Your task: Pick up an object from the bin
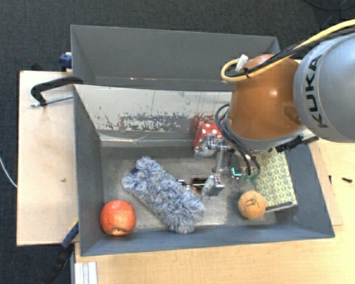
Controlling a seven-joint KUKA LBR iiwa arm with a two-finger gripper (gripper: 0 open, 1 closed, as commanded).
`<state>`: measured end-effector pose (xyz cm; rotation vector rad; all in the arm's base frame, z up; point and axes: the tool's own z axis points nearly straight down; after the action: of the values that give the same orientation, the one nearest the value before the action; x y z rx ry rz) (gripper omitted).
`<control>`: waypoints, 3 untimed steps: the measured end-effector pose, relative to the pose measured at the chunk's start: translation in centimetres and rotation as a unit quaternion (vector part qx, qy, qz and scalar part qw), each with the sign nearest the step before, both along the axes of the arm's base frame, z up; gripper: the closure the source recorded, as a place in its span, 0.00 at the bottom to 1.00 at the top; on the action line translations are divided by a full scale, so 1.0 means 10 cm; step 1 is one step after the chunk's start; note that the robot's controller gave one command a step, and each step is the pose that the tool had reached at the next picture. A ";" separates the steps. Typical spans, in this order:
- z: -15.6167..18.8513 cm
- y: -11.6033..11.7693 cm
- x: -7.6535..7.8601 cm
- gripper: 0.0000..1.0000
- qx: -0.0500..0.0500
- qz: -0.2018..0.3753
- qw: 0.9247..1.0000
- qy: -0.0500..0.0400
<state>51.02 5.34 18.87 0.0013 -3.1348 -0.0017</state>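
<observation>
A: Where is the gripper (215,182)?
B: Centre frame, just right of the fuzzy blue duster (163,194); open or closed, I cannot tell.
A: Risk?
B: Soft fibres may slip free when lifted.

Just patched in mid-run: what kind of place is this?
Likely a robot grasping lab rig, not a home: a grey metal bin holds mismatched things, a red apple and a fluffy blue-grey duster, with the claw of a KUKA arm down among them.
</observation>
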 end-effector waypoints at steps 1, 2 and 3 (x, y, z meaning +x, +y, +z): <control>0.04 0.00 0.02 0.00 0.000 0.000 1.000 -0.004; -1.12 -0.12 0.14 1.00 0.001 0.075 0.997 -0.005; -1.12 -0.12 0.14 1.00 0.001 0.075 0.997 -0.005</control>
<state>52.42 4.17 7.63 0.2369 -3.1358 -0.0034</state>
